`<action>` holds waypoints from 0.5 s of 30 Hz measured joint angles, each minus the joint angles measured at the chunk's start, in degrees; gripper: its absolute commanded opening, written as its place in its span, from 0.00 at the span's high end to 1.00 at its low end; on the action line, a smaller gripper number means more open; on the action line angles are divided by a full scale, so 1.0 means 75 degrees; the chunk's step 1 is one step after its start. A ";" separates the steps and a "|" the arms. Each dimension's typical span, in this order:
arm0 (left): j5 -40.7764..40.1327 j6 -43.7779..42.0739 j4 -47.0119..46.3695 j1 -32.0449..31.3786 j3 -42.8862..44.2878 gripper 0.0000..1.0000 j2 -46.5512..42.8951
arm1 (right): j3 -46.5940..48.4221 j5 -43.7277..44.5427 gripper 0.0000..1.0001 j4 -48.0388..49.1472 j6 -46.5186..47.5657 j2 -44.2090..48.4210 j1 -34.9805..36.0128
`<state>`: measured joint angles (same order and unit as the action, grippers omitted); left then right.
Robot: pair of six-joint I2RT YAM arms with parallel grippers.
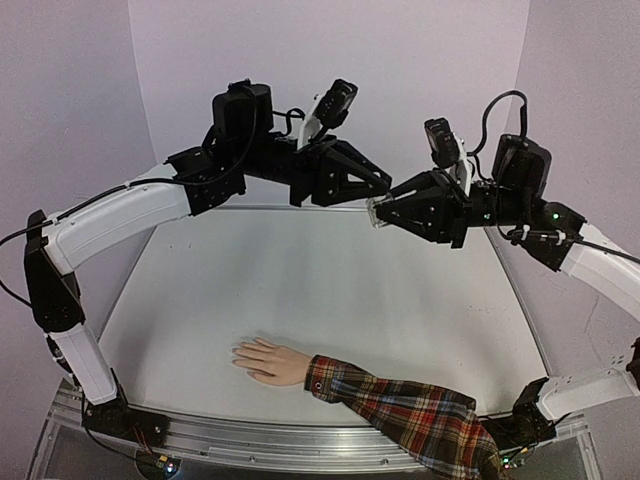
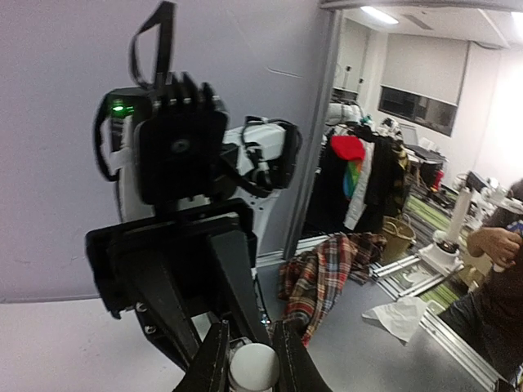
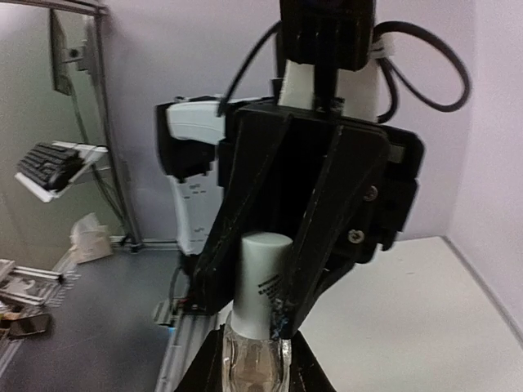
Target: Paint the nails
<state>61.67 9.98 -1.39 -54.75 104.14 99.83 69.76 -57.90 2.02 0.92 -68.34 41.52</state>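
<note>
Nails (image 1: 240,352) are too small to make out; they tip the spread fingers of a pale, smooth hand (image 1: 268,362) lying flat near the front edge of the table (image 1: 320,280), fingers pointing left. A red plaid sleeve (image 1: 400,412) runs off the lower right, its end cut off. High above mid-table the two black grippers meet nose to nose. The right gripper (image 1: 380,212) clamps the clear glass body of a small bottle (image 3: 255,359), partly cut off in its wrist view. The left gripper (image 2: 250,351) is closed on the bottle's round white cap (image 3: 263,269). The tabletop is matte pale grey with a metal rail in front; plain lilac walls enclose it.
</note>
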 measured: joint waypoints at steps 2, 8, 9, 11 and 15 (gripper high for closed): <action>0.0465 -0.0097 -0.0093 -0.0117 -0.0003 1.00 0.0000 | -0.0001 -0.0515 1.00 0.0007 -0.0177 -0.0009 0.0103; 0.0467 -0.0131 0.0228 -0.0207 -0.0001 0.41 -0.0017 | -0.0199 -0.0360 1.00 0.0167 0.0047 0.0048 0.0243; 0.0287 -0.0032 0.0476 -0.0201 -0.0001 0.32 -0.0039 | -0.0283 -0.0115 1.00 0.0217 0.0258 0.0073 0.0251; -0.0166 0.0078 0.0818 -0.0201 -0.0039 0.22 -0.0119 | -0.0524 0.0625 1.00 0.0232 0.0644 0.0134 0.0302; -0.1574 0.0245 0.1637 -0.0201 -0.0402 0.20 -0.0619 | -0.0830 0.2184 1.00 0.0220 0.1166 0.0132 0.0343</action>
<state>49.86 11.82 10.89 -56.25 101.12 95.19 63.53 -41.52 3.67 9.67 -67.35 44.09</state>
